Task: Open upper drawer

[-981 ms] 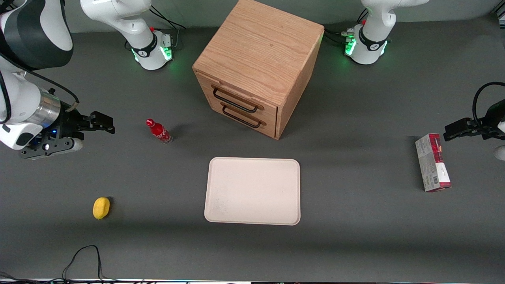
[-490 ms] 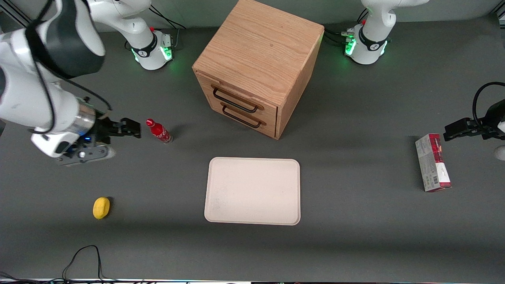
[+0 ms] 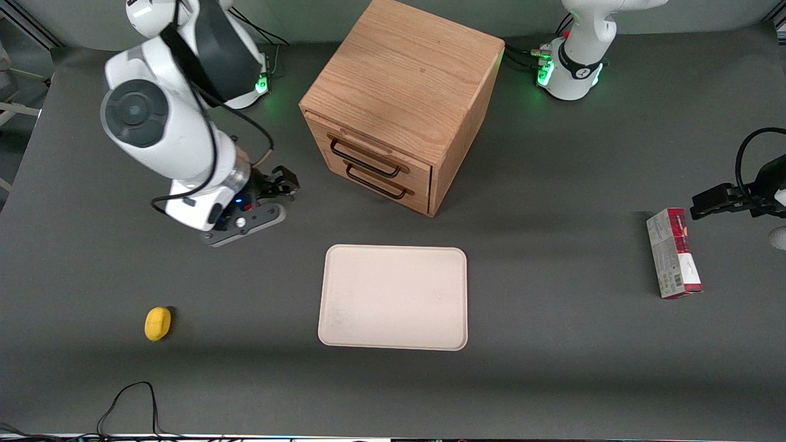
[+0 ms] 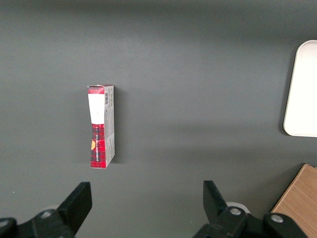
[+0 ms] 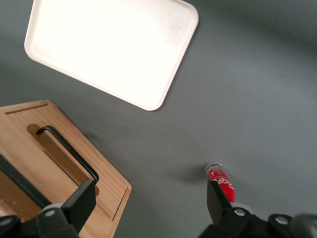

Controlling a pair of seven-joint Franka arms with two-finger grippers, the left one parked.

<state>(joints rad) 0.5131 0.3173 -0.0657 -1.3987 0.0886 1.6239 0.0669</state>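
Observation:
The oak cabinet (image 3: 399,67) stands at the back middle of the table. Its upper drawer (image 3: 320,132) is closed, with its long black bar handle (image 3: 363,161) above the bottom drawer's matching handle (image 3: 376,184). My right gripper (image 3: 284,184) is open and empty. It hangs high over the table in front of the drawers, toward the working arm's end, apart from both handles. In the right wrist view the gripper (image 5: 148,208) has its fingers spread wide, and the upper handle (image 5: 15,178) and the bottom handle (image 5: 69,153) both show.
A white tray (image 3: 393,298) lies nearer the front camera than the cabinet. A red bottle (image 5: 222,179) stands by my gripper, hidden under the arm in the front view. A yellow lemon (image 3: 158,323) lies toward the working arm's end, a carton (image 3: 673,253) toward the parked arm's.
The right arm has swung from the table's end toward the cabinet. The gripper now sits close in front of the drawers and the arm covers the red bottle in the front view.

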